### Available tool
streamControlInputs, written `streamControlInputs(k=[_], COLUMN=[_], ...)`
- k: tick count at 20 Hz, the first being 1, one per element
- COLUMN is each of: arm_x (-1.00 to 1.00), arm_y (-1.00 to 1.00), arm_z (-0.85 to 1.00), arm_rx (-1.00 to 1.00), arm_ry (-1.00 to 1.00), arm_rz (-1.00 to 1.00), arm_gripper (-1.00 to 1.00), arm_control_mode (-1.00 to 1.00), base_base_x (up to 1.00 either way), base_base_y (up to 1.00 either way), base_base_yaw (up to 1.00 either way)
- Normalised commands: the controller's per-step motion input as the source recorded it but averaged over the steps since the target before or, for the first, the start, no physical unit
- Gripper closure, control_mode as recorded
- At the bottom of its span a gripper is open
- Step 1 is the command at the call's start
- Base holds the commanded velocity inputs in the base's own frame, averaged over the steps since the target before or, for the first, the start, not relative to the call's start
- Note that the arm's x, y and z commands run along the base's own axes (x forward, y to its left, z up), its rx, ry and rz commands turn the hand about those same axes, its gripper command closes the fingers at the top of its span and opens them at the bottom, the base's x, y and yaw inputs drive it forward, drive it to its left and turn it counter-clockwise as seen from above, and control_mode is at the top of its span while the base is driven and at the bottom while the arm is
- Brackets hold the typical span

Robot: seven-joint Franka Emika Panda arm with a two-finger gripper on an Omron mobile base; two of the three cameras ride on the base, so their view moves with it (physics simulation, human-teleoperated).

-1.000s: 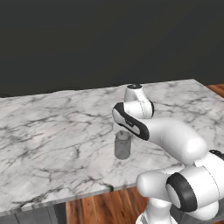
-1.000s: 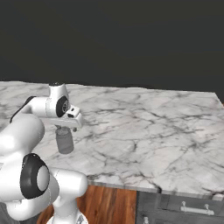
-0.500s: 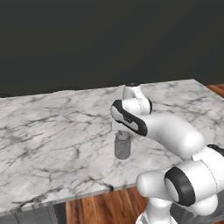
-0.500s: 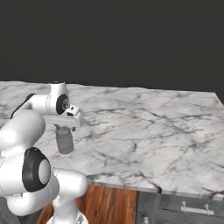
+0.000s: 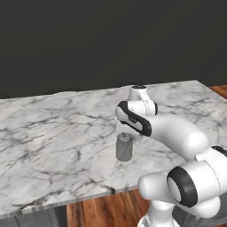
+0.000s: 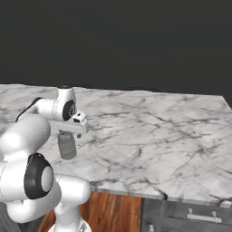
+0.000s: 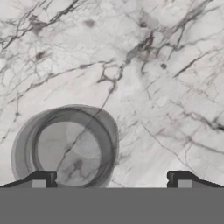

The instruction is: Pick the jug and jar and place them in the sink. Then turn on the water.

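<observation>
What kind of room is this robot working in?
Probably a kitchen, computer-rendered: a long marble counter, dark cabinet drawers with handles under its edge, a wood floor, and a small grey jar standing on the counter beneath the arm.

One jar (image 5: 124, 147), grey and see-through, upright just below the jaws and off toward one finger in the hand view (image 7: 65, 146). One marble counter (image 5: 53, 137) beneath the jaws. One gripper (image 7: 111, 178), with two fingertips (image 7: 42, 179) spread apart. Drawer fronts with handles.
</observation>
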Motion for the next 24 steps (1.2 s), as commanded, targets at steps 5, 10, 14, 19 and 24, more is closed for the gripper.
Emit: streamControlInputs(k=[5, 10, 14, 19, 24], arm_x=[0.00, 0.00, 0.00, 0.00, 0.00], arm_y=[0.00, 0.00, 0.00, 0.00, 0.00], arm_z=[-0.24, -0.17, -0.16, -0.13, -0.08], arm_rx=[0.00, 0.00, 0.00, 0.00, 0.00], arm_ry=[0.00, 0.00, 0.00, 0.00, 0.00], arm_rz=[0.00, 0.00, 0.00, 0.00, 0.00], arm_gripper=[-1.00, -1.00, -1.00, -1.00, -1.00], arm_control_mode=[-1.00, -1.00, -1.00, -1.00, -1.00], base_base_x=[0.00, 0.00, 0.00, 0.00, 0.00], base_base_y=[0.00, 0.00, 0.00, 0.00, 0.00], base_base_yaw=[0.00, 0.00, 0.00, 0.00, 0.00])
